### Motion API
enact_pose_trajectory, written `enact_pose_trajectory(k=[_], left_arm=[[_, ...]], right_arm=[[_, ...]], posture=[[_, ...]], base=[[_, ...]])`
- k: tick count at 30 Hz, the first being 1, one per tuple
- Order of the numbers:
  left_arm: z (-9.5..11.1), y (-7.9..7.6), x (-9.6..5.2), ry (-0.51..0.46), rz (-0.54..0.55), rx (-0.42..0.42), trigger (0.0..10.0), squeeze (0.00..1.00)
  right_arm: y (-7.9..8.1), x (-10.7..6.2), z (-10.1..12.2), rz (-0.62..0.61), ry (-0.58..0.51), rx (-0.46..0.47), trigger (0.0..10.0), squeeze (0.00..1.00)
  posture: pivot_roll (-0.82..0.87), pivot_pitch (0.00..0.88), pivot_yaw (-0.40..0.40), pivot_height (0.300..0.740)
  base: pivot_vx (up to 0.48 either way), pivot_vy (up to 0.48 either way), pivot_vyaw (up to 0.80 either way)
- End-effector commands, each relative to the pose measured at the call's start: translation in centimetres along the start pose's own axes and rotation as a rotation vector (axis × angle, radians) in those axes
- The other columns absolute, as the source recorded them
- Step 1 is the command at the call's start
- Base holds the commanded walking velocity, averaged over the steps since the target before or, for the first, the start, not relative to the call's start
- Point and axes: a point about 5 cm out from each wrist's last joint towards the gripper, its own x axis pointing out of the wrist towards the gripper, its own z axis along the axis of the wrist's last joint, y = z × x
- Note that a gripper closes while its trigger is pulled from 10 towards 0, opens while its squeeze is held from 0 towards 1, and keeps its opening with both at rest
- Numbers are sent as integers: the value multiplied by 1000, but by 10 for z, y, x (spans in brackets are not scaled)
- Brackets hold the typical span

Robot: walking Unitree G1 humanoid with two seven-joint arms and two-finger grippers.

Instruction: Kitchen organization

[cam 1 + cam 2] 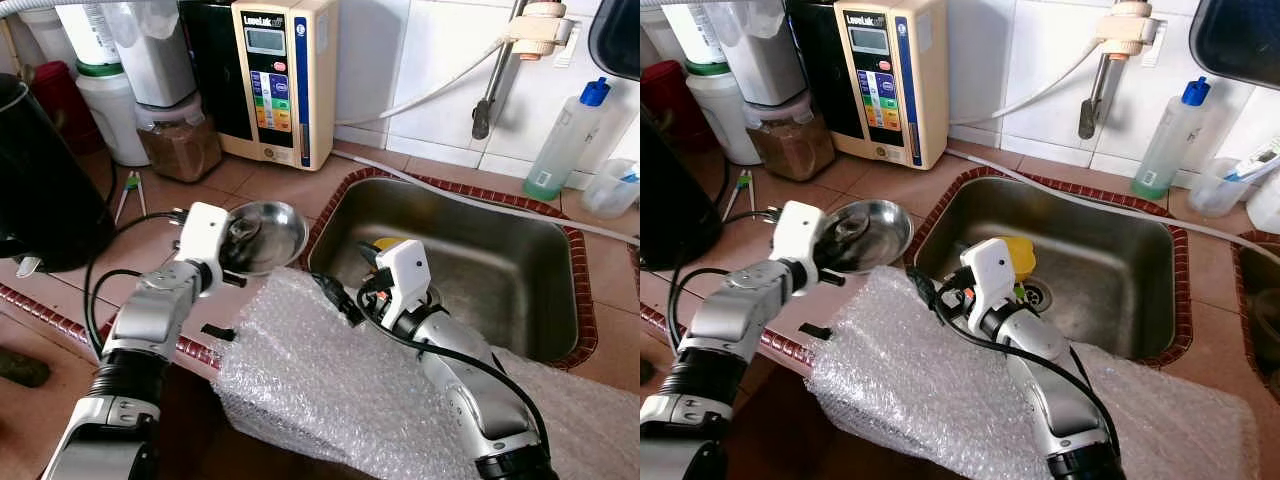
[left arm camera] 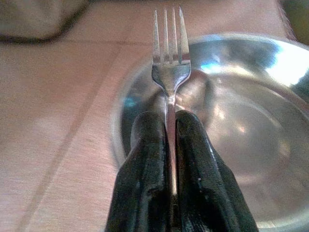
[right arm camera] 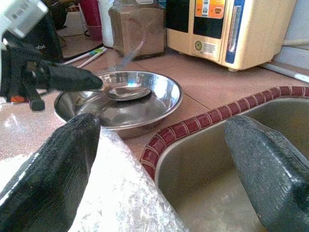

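While the left gripper (image 2: pixel 171 130) pinches a fork (image 2: pixel 170 63) by its handle between pressed-together fingers (image 2: pixel 145 164), the tines reach out over the steel bowl (image 1: pixel 275 235), which sits on the tiled counter (image 1: pixel 260 180) just beside the sink (image 1: pixel 545 265), on its water-purifier side. Fork is held tilted, tines up, above the bowl's inside; can't tell if it touches the metal. Right gripper (image 3: pixel 159 159) w/ fingers (image 3: pixel 53 164) spread wide hangs at the sink's near rim, holding nothing, its arm lying across a sheet of bubble wrap (image 1: pixel 330 390) draped over the counter edge next to the sink. Yellow object (image 1: pixel 1018 255) lies in the sink near the drain. Water purifier (image 1: pixel 285 75) stands against the wall behind the bowl; a soap bottle (image 1: pixel 565 140) stands beyond the sink's far corner.
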Motion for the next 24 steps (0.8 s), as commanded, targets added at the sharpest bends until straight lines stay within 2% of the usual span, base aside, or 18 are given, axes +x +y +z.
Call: enact_pose_trajectory(k=[1,5,7,10,13,18,19,21,24], left_arm=[[10,4,0,-39,23,9,0,0],[12,2,-1,-64,48,24,0,0],[18,3,-2,-130,90,24,0,0],[25,0,-2,-189,83,13,0,0],[33,-10,-3,-258,65,20,0,0],[33,-21,-3,-285,39,55,0,0],[32,-19,-3,-285,45,78,0,0],[32,-16,-3,-290,47,70,0,0],[39,-11,-5,-341,65,88,0,0]], right_arm=[[-1,2,6,1,-26,-13,10000,0],[-2,4,8,-8,-33,-15,10000,0],[-3,4,7,-16,-30,-20,10000,0],[-5,4,7,-28,-28,-24,10000,0],[-8,4,7,-58,-29,-34,10000,0],[-10,5,7,-68,-29,-36,10000,0],[-10,4,7,-75,-28,-39,10000,0],[-11,4,6,-77,-27,-39,10000,0],[-11,3,4,-84,-19,-42,10000,0]], posture=[[-49,0,48,740],[-50,0,49,740],[-50,0,49,740],[-50,0,49,740],[-50,0,49,740],[-54,0,50,740],[-54,0,50,740],[-53,0,51,740],[-52,0,53,740]], base=[[0,0,0],[0,0,0],[0,0,0],[0,0,0],[0,0,0],[0,0,0],[0,0,0],[0,0,0],[0,0,0]])
